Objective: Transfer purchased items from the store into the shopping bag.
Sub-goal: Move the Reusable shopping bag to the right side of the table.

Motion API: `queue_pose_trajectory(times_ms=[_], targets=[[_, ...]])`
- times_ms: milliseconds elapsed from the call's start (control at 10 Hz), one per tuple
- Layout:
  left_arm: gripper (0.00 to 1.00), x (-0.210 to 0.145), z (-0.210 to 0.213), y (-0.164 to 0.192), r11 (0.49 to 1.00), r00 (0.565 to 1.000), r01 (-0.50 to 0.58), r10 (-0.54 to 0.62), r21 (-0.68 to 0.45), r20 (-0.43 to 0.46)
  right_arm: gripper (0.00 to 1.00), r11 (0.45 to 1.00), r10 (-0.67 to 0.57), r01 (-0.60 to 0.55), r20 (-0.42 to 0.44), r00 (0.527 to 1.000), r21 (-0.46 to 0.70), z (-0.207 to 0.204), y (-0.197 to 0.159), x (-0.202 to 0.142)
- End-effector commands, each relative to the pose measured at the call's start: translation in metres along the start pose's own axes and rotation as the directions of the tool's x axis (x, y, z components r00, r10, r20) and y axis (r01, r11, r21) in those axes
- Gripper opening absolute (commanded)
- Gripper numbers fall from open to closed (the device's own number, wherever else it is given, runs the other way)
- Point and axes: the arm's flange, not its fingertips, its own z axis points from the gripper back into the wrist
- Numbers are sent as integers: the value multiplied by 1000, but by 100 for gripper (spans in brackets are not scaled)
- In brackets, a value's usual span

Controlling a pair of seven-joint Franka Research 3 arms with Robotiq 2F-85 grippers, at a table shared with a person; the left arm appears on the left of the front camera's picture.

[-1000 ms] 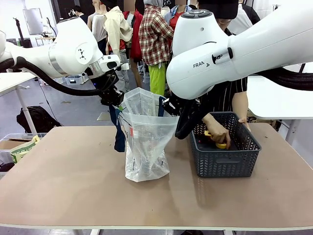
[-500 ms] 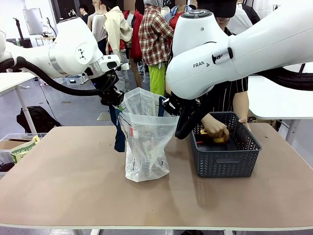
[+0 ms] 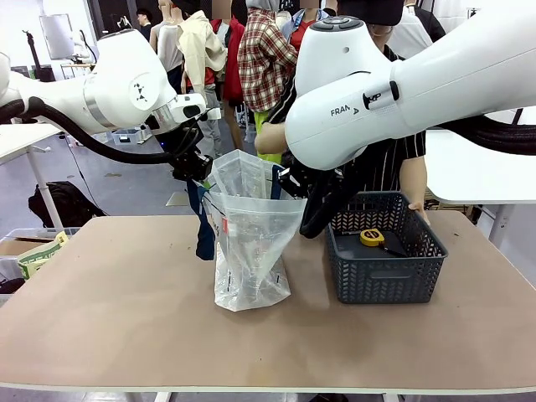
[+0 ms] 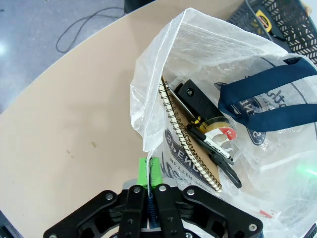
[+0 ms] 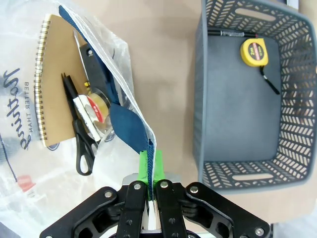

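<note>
The shopping bag (image 3: 251,243) stands upright mid-table, its mouth held apart by both grippers. My left gripper (image 3: 198,171) (image 4: 148,172) is shut on the bag's clear rim. My right gripper (image 3: 290,178) (image 5: 148,163) is shut on the rim beside a navy handle (image 5: 126,130). Inside the bag lie a tan spiral notebook (image 4: 190,148), black scissors (image 4: 220,163), a red-labelled tape roll (image 4: 221,132) and a black item (image 4: 195,98). The store, a grey lattice basket (image 3: 385,280) (image 5: 205,99), holds a yellow tape measure (image 3: 373,237) (image 5: 254,51) and a pen (image 5: 233,32).
A person stands behind the basket at the table's far side, one forearm (image 3: 270,138) raised behind my right arm. Bare tabletop (image 3: 109,310) lies left of and in front of the bag. Cardboard boxes (image 3: 33,251) sit off the table's left edge.
The person's hand, which was in the basket on the yellow tape measure, has lifted out and away. The tape measure now lies in the basket. Both arms have stayed still.
</note>
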Motion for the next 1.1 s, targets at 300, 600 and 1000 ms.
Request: queue_pose_trajectory(times_ms=[300,600,1000], targets=[[0,1,4,2,1000,1000,-1,1,20,-5,0,1000,-1,1,-4,1000,-6,0,-1,-2],[0,1,4,2,1000,1000,-1,1,20,-5,0,1000,-1,1,-4,1000,-6,0,-1,-2],[0,1,4,2,1000,1000,-1,1,20,-5,0,1000,-1,1,-4,1000,-6,0,-1,-2]])
